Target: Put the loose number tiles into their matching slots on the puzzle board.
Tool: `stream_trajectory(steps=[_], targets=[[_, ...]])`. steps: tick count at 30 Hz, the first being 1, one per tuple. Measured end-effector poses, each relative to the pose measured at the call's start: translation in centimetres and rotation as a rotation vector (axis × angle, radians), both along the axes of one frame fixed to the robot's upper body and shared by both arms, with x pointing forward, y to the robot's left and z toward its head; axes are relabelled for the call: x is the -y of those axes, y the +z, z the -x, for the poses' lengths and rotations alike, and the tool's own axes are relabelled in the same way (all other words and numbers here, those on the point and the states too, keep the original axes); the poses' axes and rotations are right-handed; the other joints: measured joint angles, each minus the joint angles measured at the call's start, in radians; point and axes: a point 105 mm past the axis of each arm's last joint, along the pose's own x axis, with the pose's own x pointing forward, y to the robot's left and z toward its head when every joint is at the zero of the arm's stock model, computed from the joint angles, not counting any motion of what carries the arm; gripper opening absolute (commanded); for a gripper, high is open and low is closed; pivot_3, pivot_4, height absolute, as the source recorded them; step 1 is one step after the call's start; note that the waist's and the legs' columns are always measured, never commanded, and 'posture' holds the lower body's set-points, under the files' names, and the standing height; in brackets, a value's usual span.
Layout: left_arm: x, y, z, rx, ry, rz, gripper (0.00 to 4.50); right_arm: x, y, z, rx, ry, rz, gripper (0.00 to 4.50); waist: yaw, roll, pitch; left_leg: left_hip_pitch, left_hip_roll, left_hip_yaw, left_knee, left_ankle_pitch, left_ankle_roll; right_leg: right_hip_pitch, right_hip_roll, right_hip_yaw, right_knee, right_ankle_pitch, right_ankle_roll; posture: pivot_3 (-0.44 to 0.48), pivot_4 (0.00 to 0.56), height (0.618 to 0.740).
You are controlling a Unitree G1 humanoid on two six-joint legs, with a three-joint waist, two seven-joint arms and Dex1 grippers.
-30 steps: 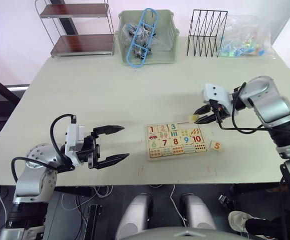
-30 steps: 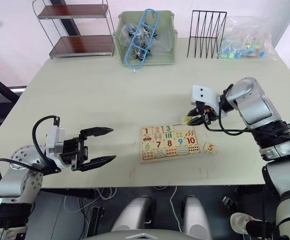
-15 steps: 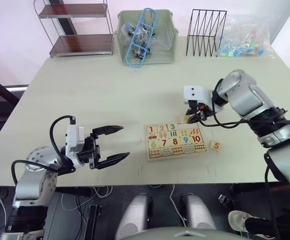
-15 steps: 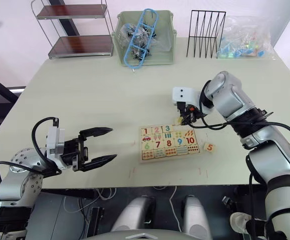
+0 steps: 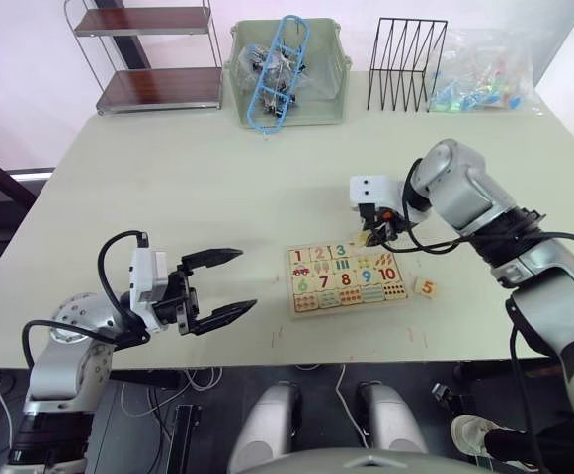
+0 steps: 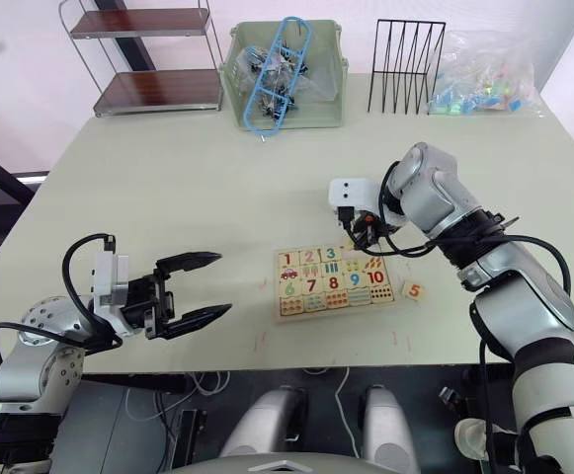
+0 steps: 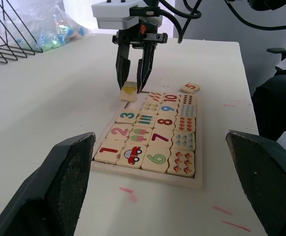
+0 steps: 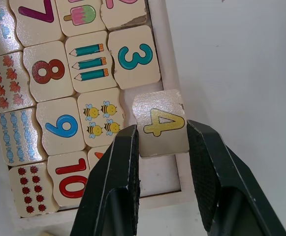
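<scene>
The puzzle board (image 5: 350,277) lies on the table right of centre, with tiles 1, 2 and 3 seated in its far row. My right gripper (image 8: 161,129) is shut on the yellow 4 tile (image 8: 160,122), held just over the bare slots (image 8: 158,172) beside the 3 and overlapping the board's far frame. The gripper (image 5: 373,235) hangs at the board's far edge. A loose 5 tile (image 5: 427,287) lies on the table just right of the board. My left gripper (image 5: 247,280) is open and holds nothing, well left of the board.
Along the table's back edge stand a small shelf (image 5: 148,54), a green bin (image 5: 288,74) with a blue frame in it, a black wire rack (image 5: 408,64) and a bag of coloured pieces (image 5: 484,74).
My right gripper has carried the 4 tile a little left along the board's far edge. The left arm has stayed put.
</scene>
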Motion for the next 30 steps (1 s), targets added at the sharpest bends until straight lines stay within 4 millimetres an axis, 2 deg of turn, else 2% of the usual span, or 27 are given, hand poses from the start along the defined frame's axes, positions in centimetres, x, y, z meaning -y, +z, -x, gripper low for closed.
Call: stream_trajectory(steps=[11,30], targets=[[0.1,0.1,0.0,0.005,-0.002,0.003,4.50,-0.4,-0.3,0.3,0.001,0.016,0.012,0.88,0.000,0.000,0.000,0.000,0.000,0.000,0.000,0.000,0.000,0.000,0.000,0.000,0.000,0.000,0.000,0.000,0.150,0.739],[0.1,0.1,0.1,0.004,-0.003,0.003,4.50,-0.1,-1.2,0.5,-0.012,0.010,0.034,0.88,0.000,0.000,0.000,0.000,0.000,0.000,0.000,0.000,0.000,0.000,0.000,0.000,0.000,0.000,0.000,0.000,0.150,0.739]])
